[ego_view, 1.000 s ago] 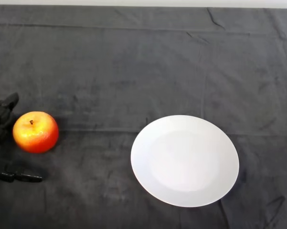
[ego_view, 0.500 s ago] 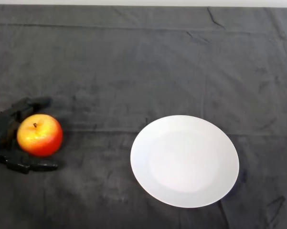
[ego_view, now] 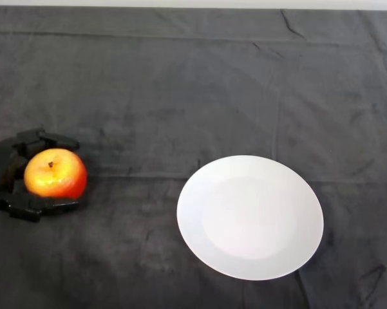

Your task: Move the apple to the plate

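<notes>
Head view: everything is placed against the white plate, going from the biggest thing down to the smallest.
Table [ego_view: 180,84]: covered all over by a dark grey cloth with creases and fold lines; it carries everything else, and a thin pale strip shows along its far edge.
Plate [ego_view: 250,217]: white, round and bare, lying flat on the cloth in the near right part of the table, its near rim close to the view's bottom edge.
Left hand [ego_view: 6,177]: black, far to the left of the plate at the view's left edge and a little farther from the robot than the plate's centre. Its fingers [ego_view: 48,138] curl over the far side of the apple and the thumb [ego_view: 42,206] wraps the near side, so the hand is clasped round the fruit from the left.
Apple [ego_view: 55,174]: red with a yellow-orange patch on top and a short dark stem pointing up. It sits well apart from the plate, to its left, cupped between fingers and thumb, with a wide stretch of cloth between it and the plate's left rim. I cannot tell whether it rests on the cloth or is just lifted.
</notes>
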